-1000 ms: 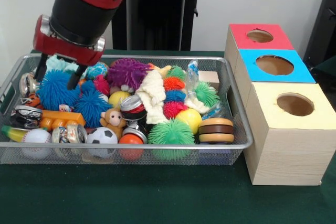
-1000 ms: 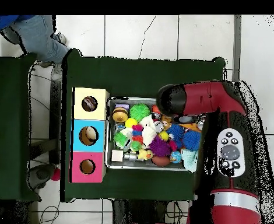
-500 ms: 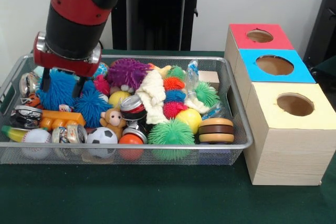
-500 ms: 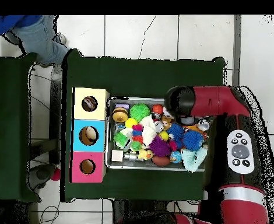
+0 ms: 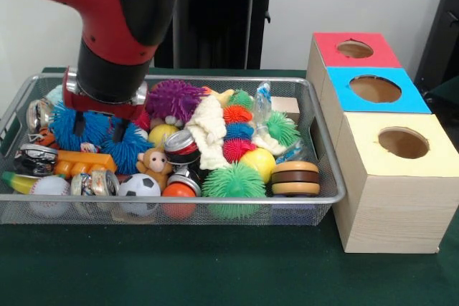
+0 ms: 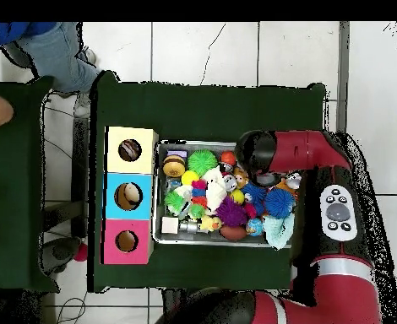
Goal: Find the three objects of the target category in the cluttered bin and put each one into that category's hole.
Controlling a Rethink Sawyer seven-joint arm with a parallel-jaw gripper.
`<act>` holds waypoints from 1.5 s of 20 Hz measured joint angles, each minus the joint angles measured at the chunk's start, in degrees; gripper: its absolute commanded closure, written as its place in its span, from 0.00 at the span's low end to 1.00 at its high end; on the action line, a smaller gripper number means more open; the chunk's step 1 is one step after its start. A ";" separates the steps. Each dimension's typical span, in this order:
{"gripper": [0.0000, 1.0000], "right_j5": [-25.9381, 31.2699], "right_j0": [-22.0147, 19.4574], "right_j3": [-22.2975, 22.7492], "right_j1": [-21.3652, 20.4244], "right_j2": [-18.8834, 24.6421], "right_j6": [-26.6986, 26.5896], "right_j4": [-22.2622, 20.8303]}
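A wire mesh bin (image 5: 331, 190) holds a heap of toys. My gripper (image 5: 98, 127) is down at the bin's left end, open, with its fingers (image 5: 78, 125) over two blue spiky balls (image 5: 69, 127) (image 5: 127, 146). I cannot tell whether they touch anything underneath. In the overhead view the arm's end (image 6: 257, 152) covers the gripper, and the blue spiky balls (image 6: 278, 202) show beside it. Three boxes with holes stand right of the bin: red (image 5: 356, 49), blue (image 5: 375, 89) and yellow (image 5: 403, 142).
The bin also holds a purple spiky ball (image 5: 174, 98), a green spiky ball (image 5: 233, 180), a soccer ball (image 5: 138, 185), a baseball (image 5: 50, 185), a monkey toy (image 5: 154, 164), cans (image 5: 93, 183) and a burger toy (image 5: 295, 177). A person (image 6: 50, 46) stands at the overhead view's top left.
The arm has shifted right along the bin's left end and come lower. Its fingers went from above the blue spiky balls to lower over them.
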 measured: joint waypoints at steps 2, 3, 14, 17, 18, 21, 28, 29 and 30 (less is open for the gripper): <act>0.00 2.26 0.31 -0.01 0.61 -0.02 0.00 0.00; 0.00 3.15 0.44 -0.01 0.77 -0.02 0.00 -0.01; 0.00 13.56 3.00 -1.39 1.72 -0.36 0.00 -4.31; 0.00 14.06 3.40 -2.26 1.93 -0.36 0.00 -6.14; 0.00 14.06 3.54 -2.77 2.09 -0.35 0.00 -7.17; 0.00 14.06 3.61 -3.91 2.46 -0.29 -0.19 -9.35; 0.00 12.74 3.49 -6.49 3.59 -0.16 -0.48 -13.58; 0.00 12.41 3.46 -6.78 3.78 -0.14 -0.48 -13.88; 0.00 11.96 3.39 -7.16 4.11 -0.12 -0.48 -14.05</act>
